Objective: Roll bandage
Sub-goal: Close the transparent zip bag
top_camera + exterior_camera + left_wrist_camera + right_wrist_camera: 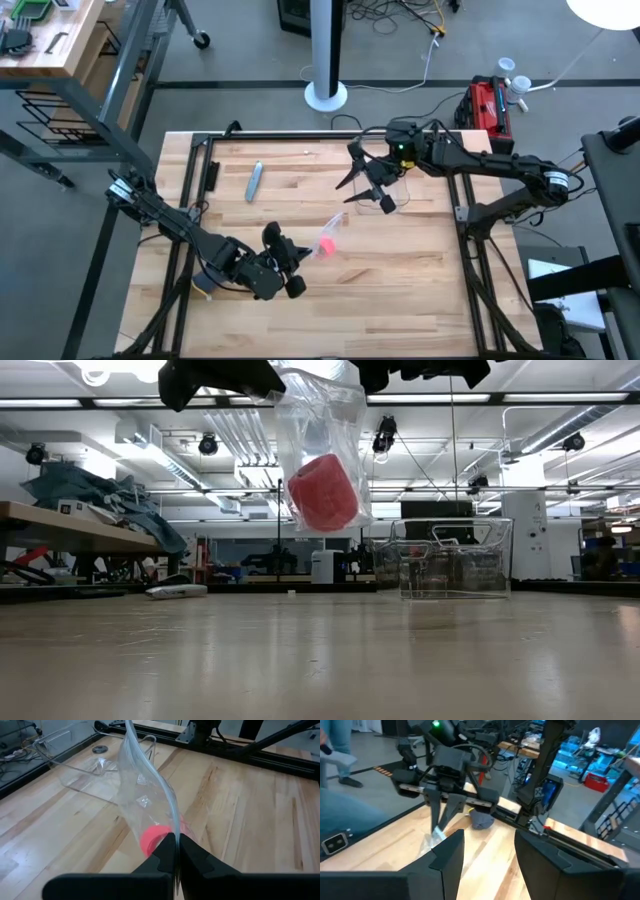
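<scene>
High view: the left hand [283,262] sits near the front of the bench [420,290], pinched shut on the edge of a clear plastic bag [331,230] that stretches away from it, and the bandage [324,245] shows as a small pink roll inside that bag. The right hand [368,178] hangs well apart toward the back of the bench, above a clear plastic bin [395,190], its fingers spread and holding nothing.

Low view: the bag [318,445] hangs clear of the bench with the bandage [323,492] resting in its lower part, so the roll looks already made and bagged.

Left wrist view: the two fingers [192,855] meet on the film, and the bandage [152,840] lies just beyond them.

Right wrist view: the right hand's fingers [447,855] stand apart, empty, facing the left hand [441,815] and its bag [434,836].

To do this step well, I judge the left hand should keep its pinch firm and the bag's mouth uppermost, moving slowly so the roll does not slip out or unwind
</scene>
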Controlling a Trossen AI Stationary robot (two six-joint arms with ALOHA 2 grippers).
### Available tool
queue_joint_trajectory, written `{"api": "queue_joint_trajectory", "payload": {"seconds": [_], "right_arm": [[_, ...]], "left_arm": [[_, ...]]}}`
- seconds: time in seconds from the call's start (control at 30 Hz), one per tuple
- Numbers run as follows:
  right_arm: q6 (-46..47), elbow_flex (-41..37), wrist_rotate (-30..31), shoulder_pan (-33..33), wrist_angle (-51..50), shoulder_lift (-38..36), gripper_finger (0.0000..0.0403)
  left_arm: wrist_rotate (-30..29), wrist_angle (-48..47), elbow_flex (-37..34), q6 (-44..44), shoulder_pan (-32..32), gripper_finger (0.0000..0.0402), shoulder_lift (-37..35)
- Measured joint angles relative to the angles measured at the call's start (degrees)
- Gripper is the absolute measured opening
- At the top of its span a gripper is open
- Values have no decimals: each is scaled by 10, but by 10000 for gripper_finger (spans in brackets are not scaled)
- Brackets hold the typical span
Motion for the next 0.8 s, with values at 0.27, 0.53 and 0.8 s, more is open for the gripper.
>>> {"api": "queue_joint_trajectory", "payload": {"seconds": [0.27, 0.53, 0.8], "right_arm": [[-20, -8, 0, 33, 0, 0, 194], [-26, -10, 0, 74, -18, 8, 197], [15, 18, 60, 121, 11, 59, 197]], "left_arm": [[0, 0, 0, 29, 0, 0, 0], [-51, 0, 2, 53, 0, 0, 0], [-52, 3, 3, 85, 0, 0, 0]]}}
